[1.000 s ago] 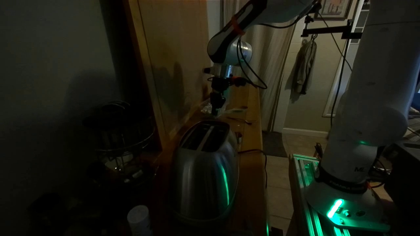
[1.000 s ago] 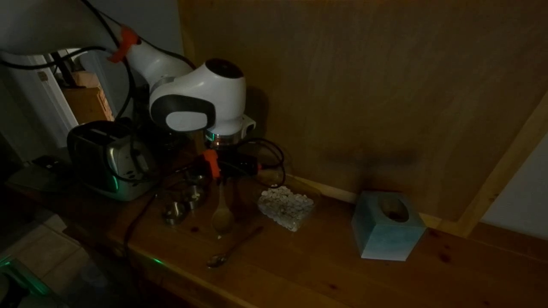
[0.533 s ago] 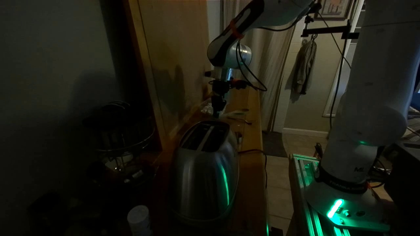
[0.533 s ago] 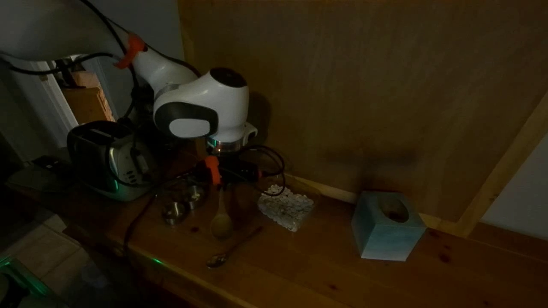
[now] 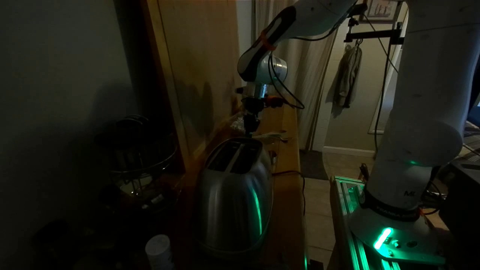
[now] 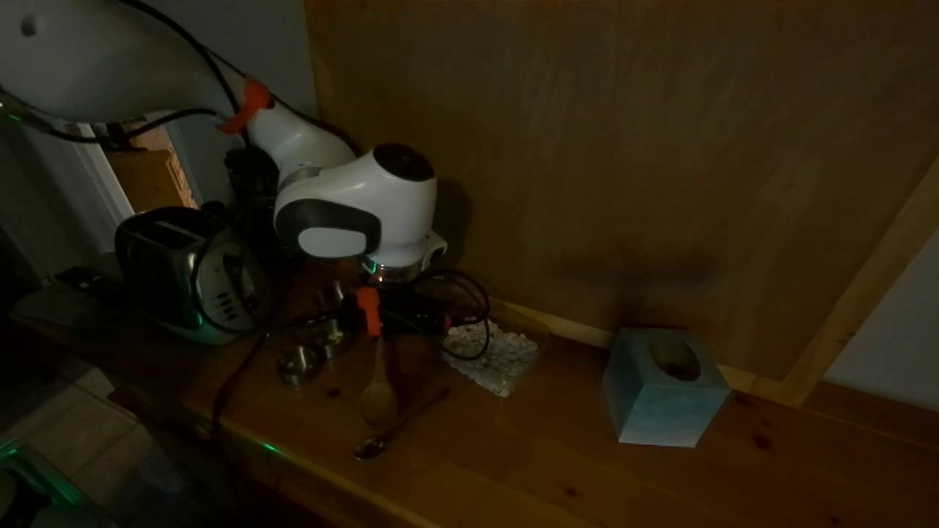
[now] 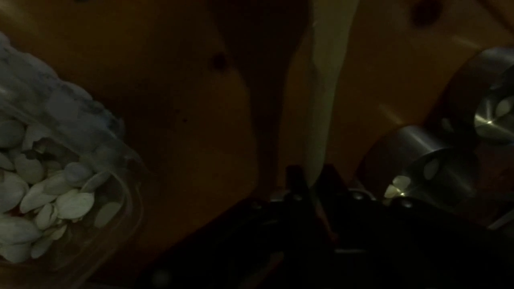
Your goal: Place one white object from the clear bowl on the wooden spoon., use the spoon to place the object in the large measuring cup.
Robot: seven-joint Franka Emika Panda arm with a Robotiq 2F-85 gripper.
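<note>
We see the gripper clamped on the handle of the wooden spoon, its two fingers close on either side of the wood. In the wrist view the handle runs to the far side, and a dark shadow lies on the counter to the left of it. In an exterior view the spoon's head points toward the counter's near edge, just beside a metal spoon; whether these two touch, or whether anything lies on the wooden head, is too dark for us to tell.

On the left in the wrist view we have the clear bowl, with many flat white pieces in it. On the right are a near metal cup and a far metal cup; white pieces show inside both. We cannot tell which is the large one.

In an exterior view the bowl sits right of the gripper, near the wooden panel. Farther right, well apart, we see a blue tissue box. A toaster stands left of the cups.
</note>
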